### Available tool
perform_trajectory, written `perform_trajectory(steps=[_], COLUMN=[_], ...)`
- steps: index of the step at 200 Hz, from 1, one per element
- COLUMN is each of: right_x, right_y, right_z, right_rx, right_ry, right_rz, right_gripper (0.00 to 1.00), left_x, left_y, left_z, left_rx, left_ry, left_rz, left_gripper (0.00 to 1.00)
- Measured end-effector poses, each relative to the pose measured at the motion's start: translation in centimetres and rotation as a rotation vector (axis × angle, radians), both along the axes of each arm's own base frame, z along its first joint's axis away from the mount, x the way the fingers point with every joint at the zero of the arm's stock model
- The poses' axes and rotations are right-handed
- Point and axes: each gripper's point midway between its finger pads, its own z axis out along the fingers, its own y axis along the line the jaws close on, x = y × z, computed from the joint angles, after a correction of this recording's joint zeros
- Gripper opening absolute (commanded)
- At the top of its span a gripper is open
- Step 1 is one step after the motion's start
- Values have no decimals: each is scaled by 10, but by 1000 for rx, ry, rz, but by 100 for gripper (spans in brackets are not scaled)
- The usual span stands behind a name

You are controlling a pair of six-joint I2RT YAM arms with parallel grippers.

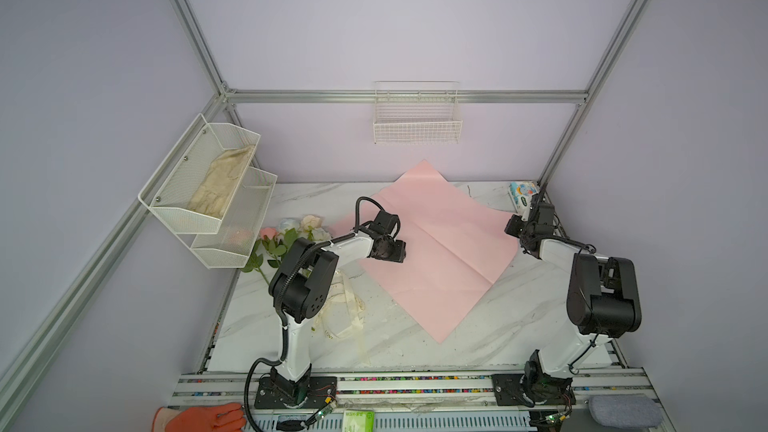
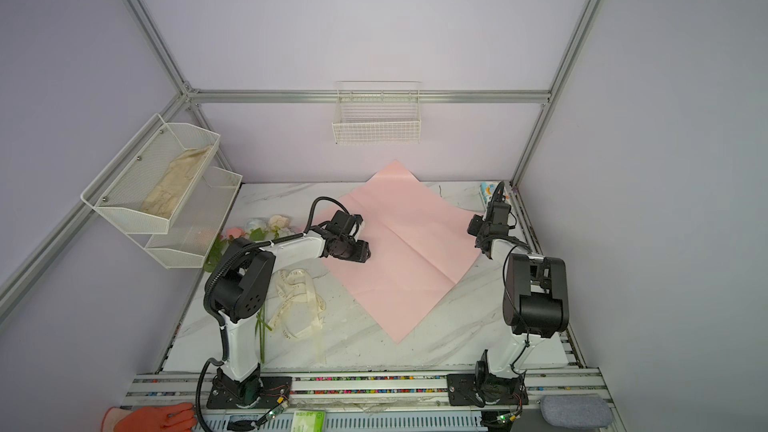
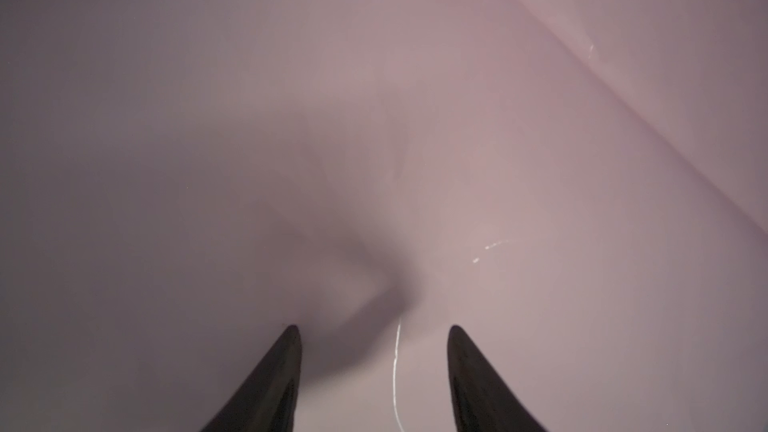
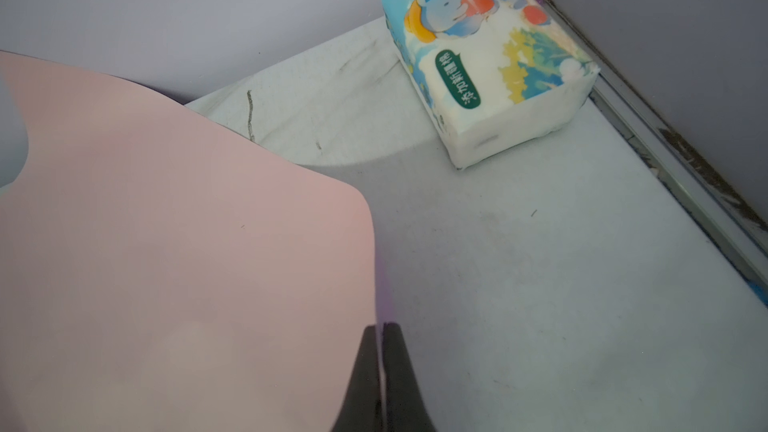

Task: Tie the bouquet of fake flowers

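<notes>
A lilac-walled booth enclosed a marble bench (image 1: 519, 317), and a pink paper (image 1: 449, 251) lay on it cornerwise.

Nearest, left of the paper's near corner, a cream lettered ribbon (image 2: 297, 301) lay loose. The bouquet of fake flowers (image 1: 291, 230) lay flat just left of the paper, partly under the left arm (image 1: 349, 243), with its blooms towards the paper's left corner and its stems running nearer. It was untied and not on the sheet.

Over the paper's left part the left jaws stood spread and empty, close above the sheet (image 3: 498, 160). At the paper's right corner the right arm (image 1: 552, 251) had its jaws pressed together, apparently pinching the sheet's edge (image 4: 166, 243), which curved up off the bench. Beyond that corner sat a tissue pack (image 4: 490, 60).

The step looked like laying the paper out for wrapping. Doing it well probably meant a light, steady hold on the right corner, gentle tension outward, and the left jaws pressing down without dragging, since thin paper would crease or tear. The sheet also needed to stay clear of the blooms.
</notes>
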Motion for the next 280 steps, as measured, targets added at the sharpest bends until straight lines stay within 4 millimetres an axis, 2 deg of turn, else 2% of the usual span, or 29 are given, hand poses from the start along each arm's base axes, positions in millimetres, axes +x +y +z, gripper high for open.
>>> perform_trajectory(steps=[61,111,141,149,161,166,182,200,213,226,239,252,269,280], right_x=[10,23,40,42,41,40,37,30,23,17,7,-4,-13,-20], right_y=[-4,-12,-8,-7,-5,-5,-8,-16,-19,-17,-4,22,87,148], right_z=[-28,-22,-24,-26,-29,-29,-28,-14,8,40,69,89,91,77], right_rx=[-59,-92,-74,-67,-49,-46,-42,-49,-46,-24,32,100,173,201], right_ry=[73,59,62,71,87,93,123,136,118,60,-10,-63,-65,-20], right_rz=[31,45,80,87,87,88,62,3,-33,-45,-20,39,181,308], right_gripper=[0,0,0,7,32,39,53,60,60,61,60,54,52,52], left_x=[-42,-82,-108,-113,-118,-120,-126,-129,-129,-129,-128,-127,-122,-116], left_y=[-1,-22,-27,-27,-25,-24,-22,-20,-20,-18,-13,-4,17,34], left_z=[-9,-10,-8,-8,-6,-6,-4,3,11,24,37,50,66,80], left_rx=[-57,-104,-126,-129,-131,-131,-123,-126,-136,-142,-146,-142,-124,-121], left_ry=[20,34,63,69,81,86,103,104,93,70,40,17,-19,-50], left_rz=[25,32,45,49,58,61,66,64,60,51,58,79,133,179], left_gripper=[40,37,37,37,37,38,41,46,49,52,53,55,59,59])
